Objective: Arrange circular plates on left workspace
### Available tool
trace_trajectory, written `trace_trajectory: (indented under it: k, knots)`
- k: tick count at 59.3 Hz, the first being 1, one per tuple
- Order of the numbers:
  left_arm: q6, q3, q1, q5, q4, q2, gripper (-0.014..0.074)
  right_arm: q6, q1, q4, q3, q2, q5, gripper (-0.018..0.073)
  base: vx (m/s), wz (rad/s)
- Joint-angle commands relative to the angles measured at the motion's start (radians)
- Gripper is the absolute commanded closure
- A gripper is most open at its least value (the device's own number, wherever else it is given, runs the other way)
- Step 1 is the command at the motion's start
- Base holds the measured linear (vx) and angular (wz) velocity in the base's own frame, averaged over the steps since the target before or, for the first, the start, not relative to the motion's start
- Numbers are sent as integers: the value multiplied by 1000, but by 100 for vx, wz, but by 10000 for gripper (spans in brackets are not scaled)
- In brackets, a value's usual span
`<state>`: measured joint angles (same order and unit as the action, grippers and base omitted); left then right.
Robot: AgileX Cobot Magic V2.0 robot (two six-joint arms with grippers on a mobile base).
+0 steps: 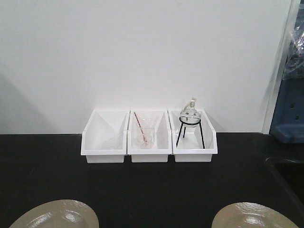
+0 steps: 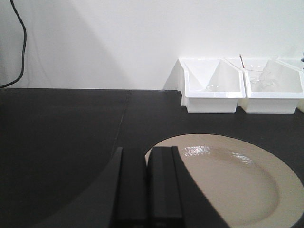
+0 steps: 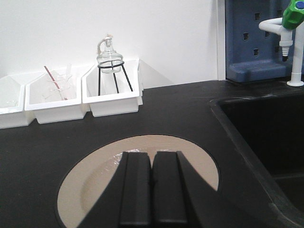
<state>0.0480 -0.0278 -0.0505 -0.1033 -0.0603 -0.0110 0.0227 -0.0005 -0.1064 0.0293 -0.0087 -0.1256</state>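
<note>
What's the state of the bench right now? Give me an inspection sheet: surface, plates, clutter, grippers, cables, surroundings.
Surface: black countertop, no spills seen.
Job's things: left plate and right plate, flat on the countertop, far apart, tan side up.
Clutter: three white bins in a row against the wall; the middle one holds a glass beaker, the right one a glass flask on a black stand.
Grippers: left gripper and right gripper both shut, holding nothing, each over a plate's edge.
Cables: one black cable down the wall, far left.
Surroundings: sink and tap at right.
</note>
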Motion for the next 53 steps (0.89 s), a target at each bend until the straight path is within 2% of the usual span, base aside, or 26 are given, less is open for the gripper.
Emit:
trace_trajectory:
  k: [1,9,19,29,36,46,53]
  knots:
    - [-11,-12,9,81,-1,-15,594,-1,-4,14,7,-16,83,564,0,0]
    - [-11,-12,9,95,-1,-15,594,-1,-4,14,7,-16,116,564,0,0]
    - [-17,-11,9,179,-1,-15,594,-1,-4,14,6,-16,190,564,0,0]
    - [-19,-1,9,334,-10,-15,594,-1,-4,13,-4,-16,304,564,0,0]
    - [-48,5,9,403,-10,-15,594,-1,-4,13,-63,-15,286,564,0,0]
    - [-157,121,9,244,-9,-13,594,-56,-4,15,-232,20,201,564,0,0]
    - [-172,236,9,143,-8,23,594,-124,-4,15,-378,135,149,564,0,0]
